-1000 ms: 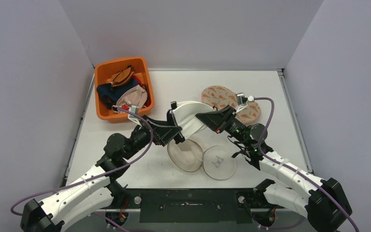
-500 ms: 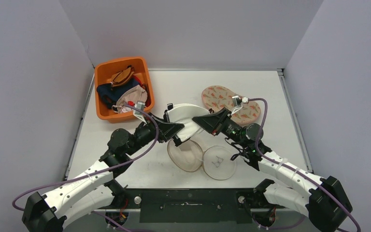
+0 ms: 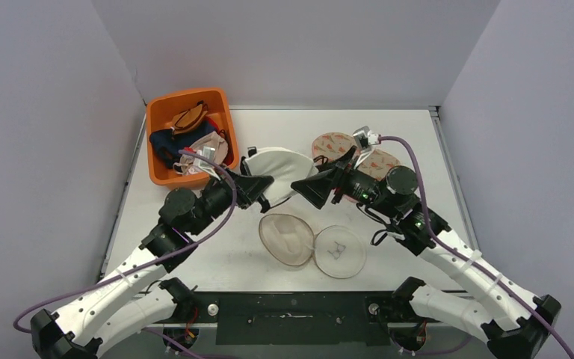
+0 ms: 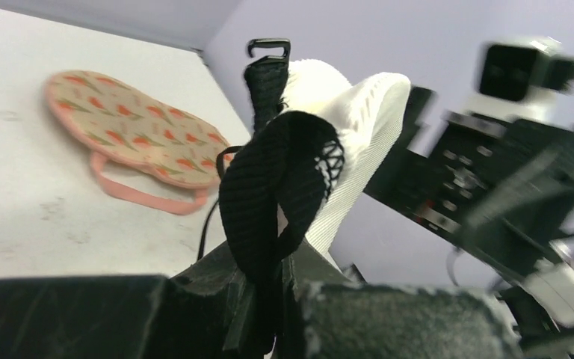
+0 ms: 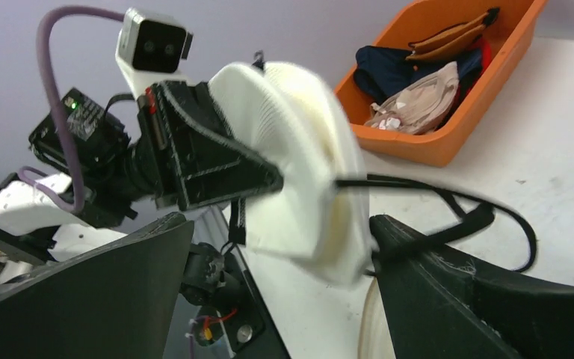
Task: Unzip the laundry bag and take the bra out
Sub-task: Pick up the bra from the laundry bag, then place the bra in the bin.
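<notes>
White bra (image 3: 278,166) aloft, left hand (image 4: 265,288) pinching its black strap (image 4: 269,187), right hand (image 5: 278,224) spread wide around it

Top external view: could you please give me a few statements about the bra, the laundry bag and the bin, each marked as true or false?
1. The left gripper holds the white bra up above the table. True.
2. The laundry bag is zipped shut. False: it lies open on the table in two halves.
3. The orange bin is empty. False: it holds clothes.
4. A floral-patterned item lies on the table near the right gripper. True.
</notes>
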Robot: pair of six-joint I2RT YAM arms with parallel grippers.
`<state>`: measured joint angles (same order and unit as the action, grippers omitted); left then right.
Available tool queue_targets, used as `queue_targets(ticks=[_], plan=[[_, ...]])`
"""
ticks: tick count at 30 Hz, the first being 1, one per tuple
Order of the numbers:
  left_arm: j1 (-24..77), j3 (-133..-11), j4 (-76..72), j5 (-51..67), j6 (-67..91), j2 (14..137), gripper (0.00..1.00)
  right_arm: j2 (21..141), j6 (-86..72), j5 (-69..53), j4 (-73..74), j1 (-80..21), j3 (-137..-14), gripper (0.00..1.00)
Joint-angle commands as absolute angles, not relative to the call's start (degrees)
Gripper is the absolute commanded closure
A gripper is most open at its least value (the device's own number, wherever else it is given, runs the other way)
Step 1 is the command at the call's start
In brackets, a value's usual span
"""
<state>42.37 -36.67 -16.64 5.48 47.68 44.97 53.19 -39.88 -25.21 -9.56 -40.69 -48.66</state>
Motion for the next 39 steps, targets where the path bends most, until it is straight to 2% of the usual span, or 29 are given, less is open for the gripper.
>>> queue_targets(ticks=[1, 5, 12, 22, 31, 35, 39], plan=[[38.8, -47.3, -2.9, -4.8, 43.4, 45.1, 1.00, 48.5, -24.4, -19.7, 10.4, -42.6, -57.3, 0.10], [31.4, -54.8, 7.9, -7.9, 43.1, 48.0, 1.00, 43.4, -21.3, -12.5, 15.2, -42.6, -57.7, 0.10], [15.3, -60.1, 6.8, -1.9, 47.1, 53.4, 1.00, 30.1, -25.8, 2.9, 7.8, -42.5, -42.8, 0.10], [-3.8, -63.4, -1.8, 7.2, 52.4, 67.1, 1.00, 25.5, -27.9, 2.3, 8.8, -42.6, -31.6, 0.10], [-9.0, -65.0, -10.5, 19.7, 49.2, 87.2, 1.00, 25.6, -26.0, 1.3, 9.2, -42.6, -30.2, 0.09], [-9.1, -61.8, -16.3, 21.6, 51.8, 92.0, 1.00, 26.5, -25.4, 0.9, 9.1, -42.6, -30.3, 0.09], [-9.8, -60.5, -15.5, 19.9, 51.8, 94.9, 1.00, 27.4, -25.4, 0.6, 8.0, -42.6, -29.8, 0.09]])
